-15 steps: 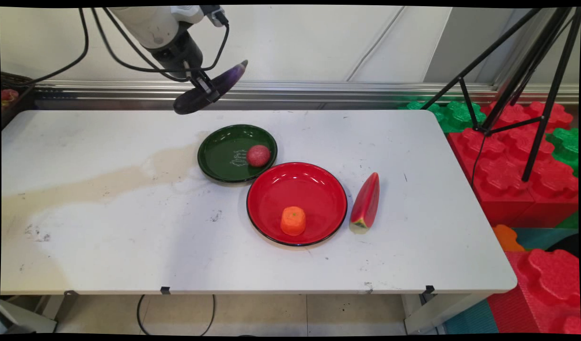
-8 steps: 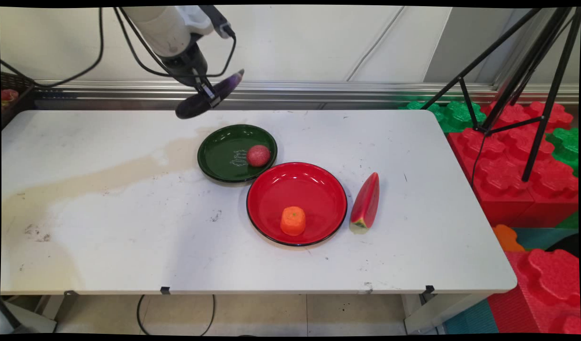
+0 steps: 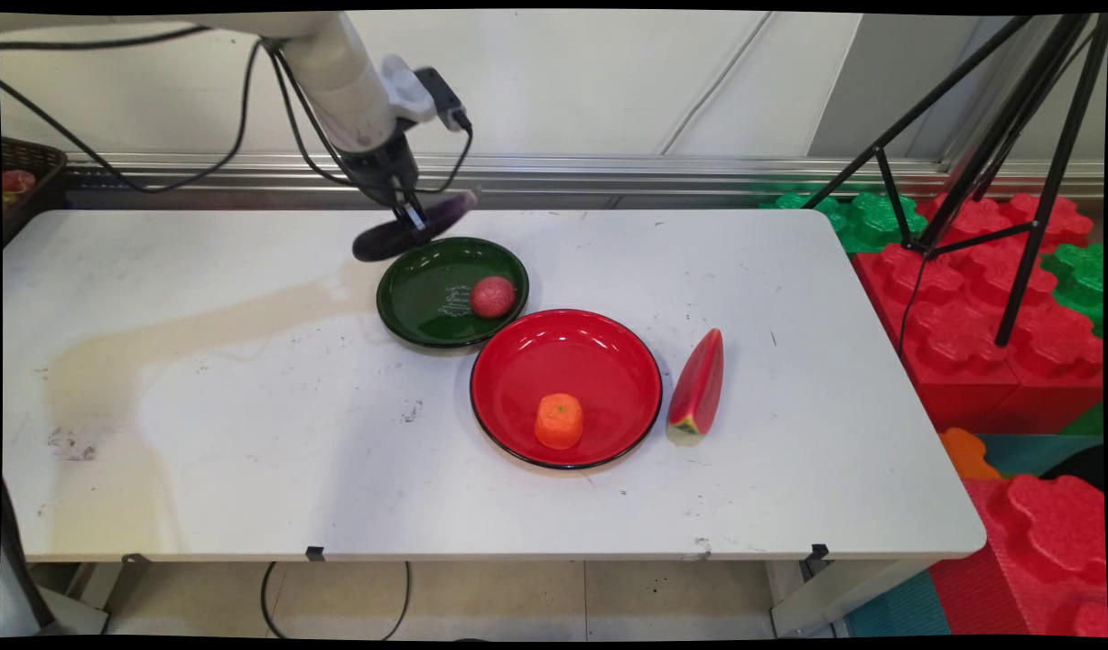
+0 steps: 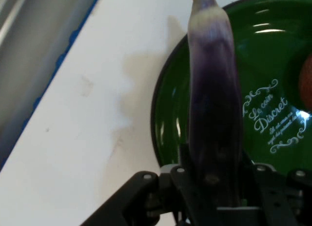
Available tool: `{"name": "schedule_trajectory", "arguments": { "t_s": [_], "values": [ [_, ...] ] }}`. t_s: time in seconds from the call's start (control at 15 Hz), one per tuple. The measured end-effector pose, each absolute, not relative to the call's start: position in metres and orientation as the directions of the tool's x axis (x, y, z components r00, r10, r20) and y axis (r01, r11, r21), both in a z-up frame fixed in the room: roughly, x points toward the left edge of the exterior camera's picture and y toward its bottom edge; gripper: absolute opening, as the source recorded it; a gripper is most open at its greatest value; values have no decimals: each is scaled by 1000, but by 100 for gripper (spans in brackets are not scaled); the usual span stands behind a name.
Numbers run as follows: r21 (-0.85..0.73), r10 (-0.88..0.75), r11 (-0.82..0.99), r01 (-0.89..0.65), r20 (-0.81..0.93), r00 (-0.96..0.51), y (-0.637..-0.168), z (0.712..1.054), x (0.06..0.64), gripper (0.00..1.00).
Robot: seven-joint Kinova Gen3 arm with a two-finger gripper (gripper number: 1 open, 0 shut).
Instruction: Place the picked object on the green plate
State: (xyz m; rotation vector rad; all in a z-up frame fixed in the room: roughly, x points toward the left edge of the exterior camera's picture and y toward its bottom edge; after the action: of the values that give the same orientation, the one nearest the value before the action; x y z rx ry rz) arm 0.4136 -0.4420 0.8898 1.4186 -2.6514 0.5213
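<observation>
Gripping purple eggplant [image 3: 415, 230] crosswise, gripper [image 3: 413, 219] clamped on its middle, hanging over far-left rim of green plate [image 3: 427, 311]. Eggplant clear of plate, pale tip toward wall. Hand view: eggplant [image 4: 214, 104] runs lengthwise between fingers [image 4: 187, 177], over plate's [image 4: 265, 55] edge. Red ball [image 3: 492, 296] inside green plate, right side. Red plate [image 3: 599, 361] touching green plate's near-right rim, orange piece [image 3: 559, 421] in it. Watermelon slice [image 3: 698, 386] just right of red plate, on white table [image 3: 201, 406].

Hand view cuts off green plate [image 4: 168, 118]; reddish fruit [image 4: 307, 82] perhaps a ball
</observation>
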Motion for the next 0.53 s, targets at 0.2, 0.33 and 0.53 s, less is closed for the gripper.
{"name": "schedule_trajectory", "arguments": {
  "t_s": [0.2,0.33,0.53],
  "values": [
    [-242,-781,534,-810,225,-583,-452,873,410,0],
    [-235,-776,546,-804,219,-591,-457,864,408,0],
    [-228,-770,560,-797,213,-602,-463,854,405,0]
  ]
}}
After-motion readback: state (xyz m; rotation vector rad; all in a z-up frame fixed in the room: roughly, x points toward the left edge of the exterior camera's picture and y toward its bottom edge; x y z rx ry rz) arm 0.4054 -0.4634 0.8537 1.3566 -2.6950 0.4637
